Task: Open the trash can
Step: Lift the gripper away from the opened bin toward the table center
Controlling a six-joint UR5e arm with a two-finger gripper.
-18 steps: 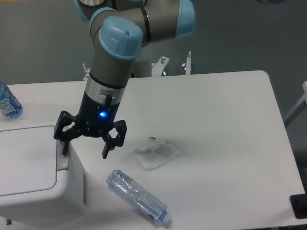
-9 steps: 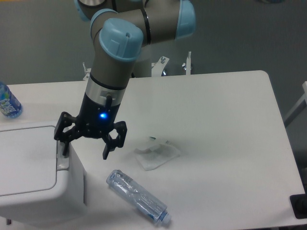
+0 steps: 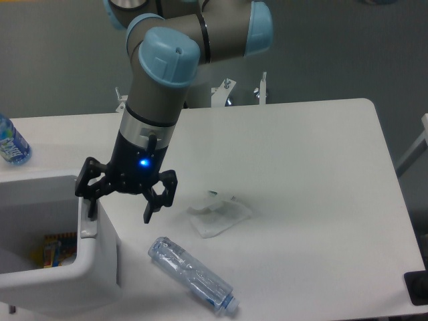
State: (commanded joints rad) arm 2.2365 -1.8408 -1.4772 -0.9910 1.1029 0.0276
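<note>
The white trash can point(image 3: 100, 267) stands at the table's front left corner. Its lid no longer covers the top. The inside shows, with a colourful packet point(image 3: 55, 246) at the bottom. My gripper point(image 3: 119, 208) is open and points down at the can's right rim. Its left finger point(image 3: 88, 204) rests at the grey push-button strip point(image 3: 87, 226). Its right finger point(image 3: 150, 212) hangs free beside the can, over the table. The gripper holds nothing.
A clear plastic bottle point(image 3: 194, 274) lies on the table right of the can. A crumpled white wrapper point(image 3: 218, 214) lies beyond it. A blue-labelled bottle point(image 3: 10, 144) stands at the far left edge. A black object point(image 3: 417, 287) sits off the front right corner.
The lid, shut in both earlier frames, has come off the opening and the inside of the can now shows. The gripper has hardly moved.
</note>
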